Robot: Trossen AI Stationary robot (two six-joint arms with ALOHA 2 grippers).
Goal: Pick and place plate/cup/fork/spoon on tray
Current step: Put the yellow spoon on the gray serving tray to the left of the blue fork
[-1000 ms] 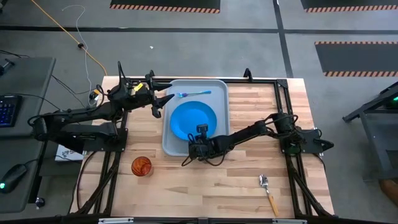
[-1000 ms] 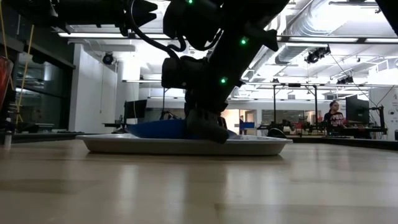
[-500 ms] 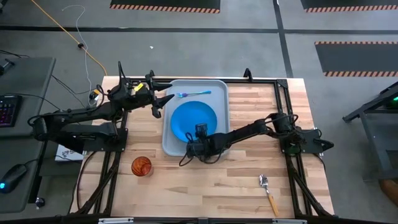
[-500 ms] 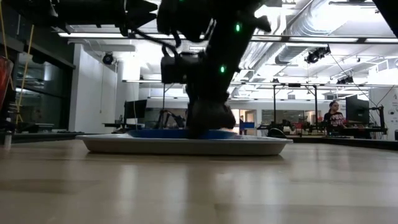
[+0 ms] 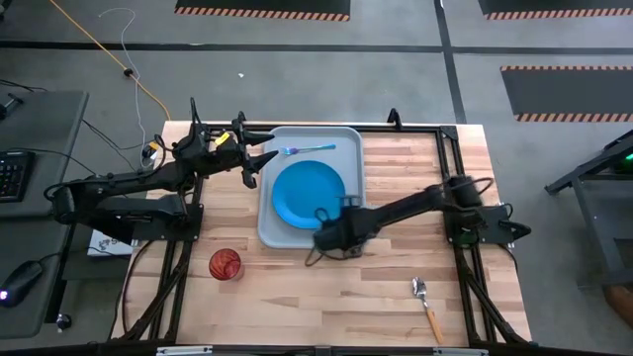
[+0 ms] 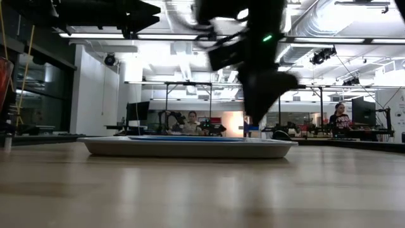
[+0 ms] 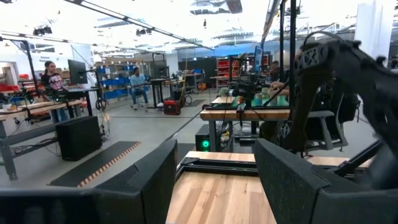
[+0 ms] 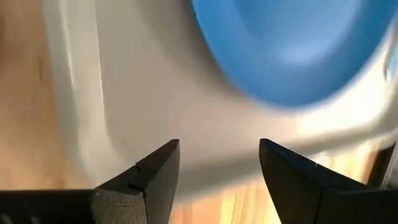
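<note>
High view: we see the bench (image 5: 396, 297), then the grey tray (image 5: 269, 222) holding the blue plate (image 5: 307, 193) and fork (image 5: 307, 149). Our right claw (image 5: 318, 237) has let go and lifted off the plate, fingers apart. Cup (image 5: 225, 264) and spoon (image 5: 427, 306) remain on the bench; our left claw (image 5: 259, 153) waits, fingers apart.

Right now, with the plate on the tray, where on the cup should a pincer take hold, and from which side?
The cup stands upright on the table, apart from the tray, with bare wood around it. Probably best to come straight down and close across the round rim. The open right pincer is nearer; the left pincer waits beside the tray's far corner.
</note>
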